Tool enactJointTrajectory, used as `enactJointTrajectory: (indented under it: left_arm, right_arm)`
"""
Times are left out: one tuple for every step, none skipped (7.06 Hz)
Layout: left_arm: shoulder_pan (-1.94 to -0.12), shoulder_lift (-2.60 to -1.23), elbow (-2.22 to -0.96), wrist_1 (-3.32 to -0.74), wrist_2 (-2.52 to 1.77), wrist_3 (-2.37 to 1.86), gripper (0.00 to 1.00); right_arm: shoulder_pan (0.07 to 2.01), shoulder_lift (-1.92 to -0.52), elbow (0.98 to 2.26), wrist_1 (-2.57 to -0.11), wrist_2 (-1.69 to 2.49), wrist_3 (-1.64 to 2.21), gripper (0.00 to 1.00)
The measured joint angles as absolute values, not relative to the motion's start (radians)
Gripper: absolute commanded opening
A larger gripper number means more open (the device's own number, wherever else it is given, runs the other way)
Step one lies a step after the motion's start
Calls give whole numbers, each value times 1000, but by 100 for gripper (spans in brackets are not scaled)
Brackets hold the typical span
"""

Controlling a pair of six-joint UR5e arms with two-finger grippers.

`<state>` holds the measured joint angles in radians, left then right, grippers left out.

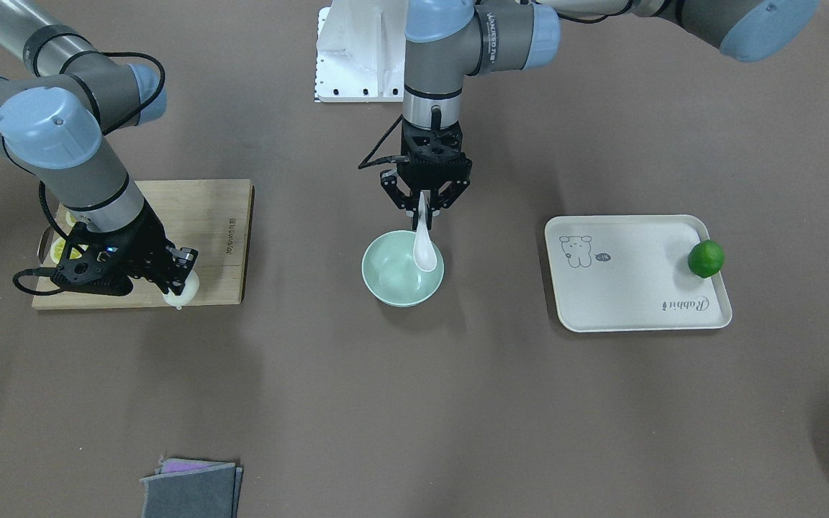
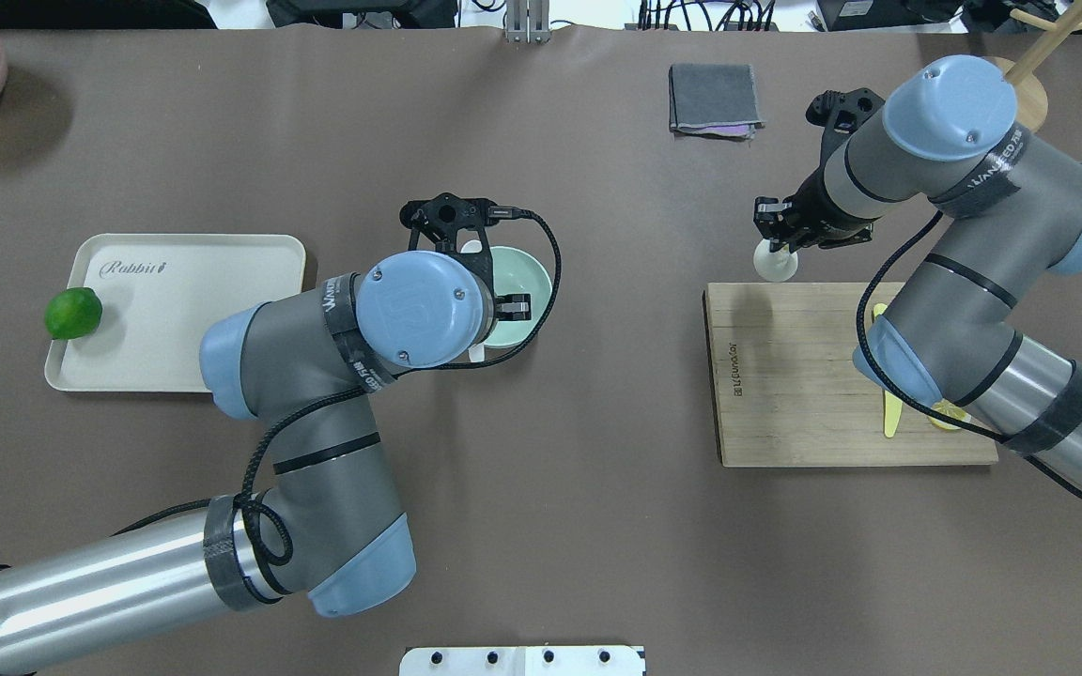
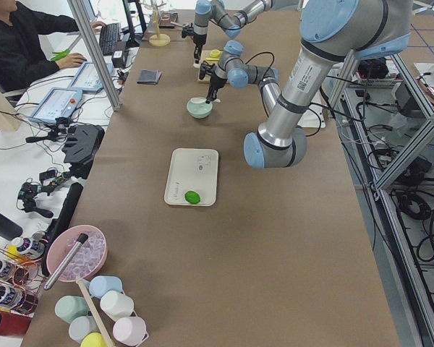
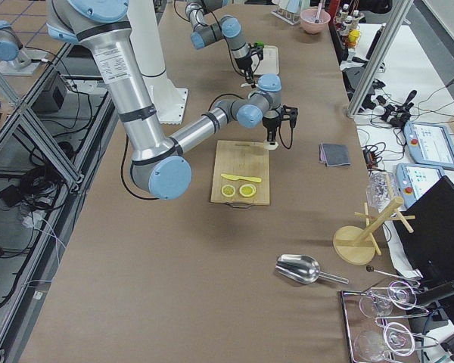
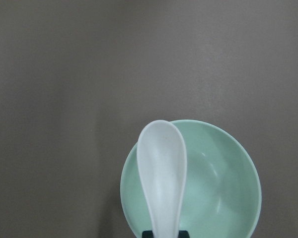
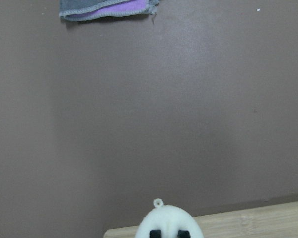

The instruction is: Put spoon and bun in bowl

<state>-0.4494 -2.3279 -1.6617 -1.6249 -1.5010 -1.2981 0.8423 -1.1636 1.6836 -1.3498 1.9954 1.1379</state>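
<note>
Exterior front-facing view: the left gripper (image 1: 423, 210) hangs at a slant over the middle of the surface (image 1: 414, 403), jaws pinching the short handle of the soup spoon (image 1: 424, 248). The white spoon dangles scoop-down above the mint-green bowl (image 1: 390, 291), with the scoop inside the rim's outline on the side toward the tray. Whether it touches the bowl's inside, I cannot tell. The left wrist camera looks right down the handle and shows the scoop overlapping the bowl's rim.

The right gripper (image 1: 178, 286) is tilted low at a corner of the wooden cutting board (image 1: 202, 216), jaws clamped on the steamed bun (image 1: 190, 286). The bun is right at the board's edge, the one farthest from the robot. I cannot tell if it rests on the wood or hangs clear. From the right wrist camera, two dark fingertips (image 6: 155, 233) press into the white dough, and a tiny loop shows on top. Bun and bowl are well apart.

A yellow plastic knife (image 2: 893, 413) and a lemon slice (image 2: 950, 413) lie on the board, partly under the right arm. On the bowl's other side sits the beige tray (image 1: 630, 288), with a lime (image 1: 706, 259) at its corner. Folded cloths (image 1: 191, 485) lie at the surface's edge.
</note>
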Motion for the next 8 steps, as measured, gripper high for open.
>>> enactJointTrajectory:
  left_arm:
    - [-449,-2349,-1629,-1631,-1503,-1298,12]
    - [-449,-2357,-1618,-1633,-1505,-1299,97]
    - [-449,-2359,-1614,-1633,-1506,-1299,98]
    - [-449,-2358,-1616,-1631,-1506,-1299,98]
    - [-449,-2356,-1624,-1628,-1505,-1300,98]
    - [-450,-2348,-1647,-1621,-1505,-1296,98]
    - [-460,-2321,-1704,-1603,-1505,-1253,98]
    - [-487,-2267,-1772,-1588,-1506,-1165,98]
  right_arm:
    - [845,-1156,1683,-1350,1996,1139,0]
    - [846,-1149,1682,-1349,1995,1143,0]
    - [847,-1139,1682,-1350,1995,1151,0]
    - [847,-1128,1682,-1350,1994,1156,0]
    - [846,-1113,1683,-1351,1995,1157,0]
    - [844,-1089,1682,-1352,1995,1167,0]
    - [830,-1049,1676,-1353,1990,1202,0]
    - [801,-1003,1666,-1354,1969,1248,0]
